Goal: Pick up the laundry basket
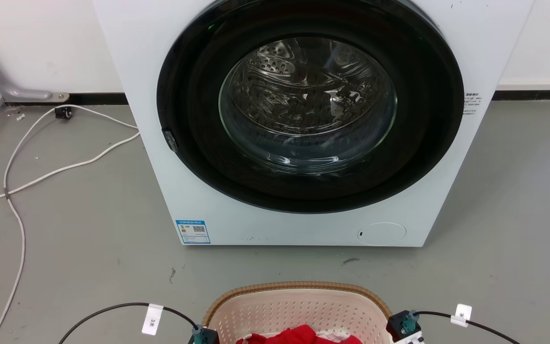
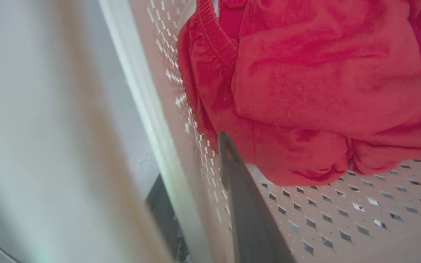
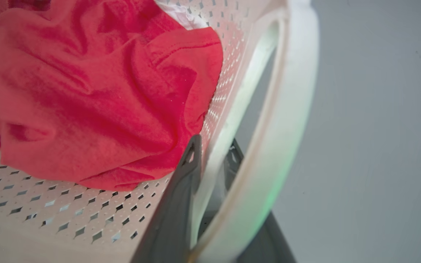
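Astride the laundry basket (image 1: 299,306) walls, both end effectors (image 2: 192,160) (image 3: 214,144) sit.

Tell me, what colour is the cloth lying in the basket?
The cloth is bright red; the right wrist view shows it best.

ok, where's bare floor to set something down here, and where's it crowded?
Free: grey floor right of the white front-loading washing machine, and the strip between it and the cream-pink perforated plastic laundry basket. Crowded: left floor, crossed by a white cable; the basket holds a crumpled red garment.
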{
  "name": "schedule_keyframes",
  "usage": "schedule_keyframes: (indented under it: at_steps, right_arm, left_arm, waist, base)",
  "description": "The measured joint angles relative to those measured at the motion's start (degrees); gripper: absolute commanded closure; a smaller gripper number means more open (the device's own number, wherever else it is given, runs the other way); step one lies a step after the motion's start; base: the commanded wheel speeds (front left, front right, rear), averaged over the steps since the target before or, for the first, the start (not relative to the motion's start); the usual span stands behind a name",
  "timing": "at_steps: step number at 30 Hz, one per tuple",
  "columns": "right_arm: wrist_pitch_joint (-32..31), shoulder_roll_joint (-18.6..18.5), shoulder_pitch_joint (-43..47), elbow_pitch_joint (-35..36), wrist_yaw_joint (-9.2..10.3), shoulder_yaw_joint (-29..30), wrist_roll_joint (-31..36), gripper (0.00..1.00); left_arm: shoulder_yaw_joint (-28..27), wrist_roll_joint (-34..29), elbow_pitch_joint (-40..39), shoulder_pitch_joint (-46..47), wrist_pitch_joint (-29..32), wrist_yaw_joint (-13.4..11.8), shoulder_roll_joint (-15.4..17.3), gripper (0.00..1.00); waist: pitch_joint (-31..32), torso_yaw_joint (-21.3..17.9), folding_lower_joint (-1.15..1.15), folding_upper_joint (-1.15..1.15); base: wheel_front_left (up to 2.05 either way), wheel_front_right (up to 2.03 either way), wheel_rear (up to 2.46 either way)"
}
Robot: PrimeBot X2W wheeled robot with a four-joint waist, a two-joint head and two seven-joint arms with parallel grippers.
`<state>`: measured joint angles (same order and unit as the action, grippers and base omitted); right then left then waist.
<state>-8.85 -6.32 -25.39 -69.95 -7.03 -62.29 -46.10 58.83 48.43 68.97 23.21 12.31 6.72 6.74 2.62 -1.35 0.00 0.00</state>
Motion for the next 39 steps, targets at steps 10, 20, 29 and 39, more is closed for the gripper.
schedule_keyframes:
  at_steps: [10, 20, 29, 39]
  right_arm:
    - [0.20, -0.31, -0.23, -0.07, 0.00, -1.83, -1.77, 1.00]
    - [0.54, -0.33, -0.58, -0.22, 0.00, -3.70, -3.39, 1.00]
    - [0.81, -0.33, -0.75, -0.45, 0.00, -5.37, -4.81, 1.00]
    - [1.24, -0.33, -1.13, -0.59, 0.00, -6.87, -5.89, 1.00]
  left_arm:
    - [1.74, 1.67, 0.31, 0.13, -0.47, 0.00, -0.04, 1.00]
    - [3.54, 3.27, 0.69, 0.41, -0.93, 0.00, 0.03, 1.00]
    - [5.01, 4.67, 0.88, 0.58, -1.23, 0.01, 0.11, 1.00]
    - [6.47, 5.91, 0.94, 0.73, -1.72, 0.01, 0.29, 1.00]
  waist:
    - [-0.34, -0.14, 0.00, 0.00]
    - [-0.38, -0.17, 0.00, 0.00]
    - [-0.32, -0.17, 0.00, 0.00]
    - [-0.27, -0.25, 0.01, 0.00]
  base:
    - [0.00, 0.00, 0.00]
    - [0.00, 0.00, 0.00]
    - [0.00, 0.00, 0.00]
    - [0.00, 0.00, 0.00]
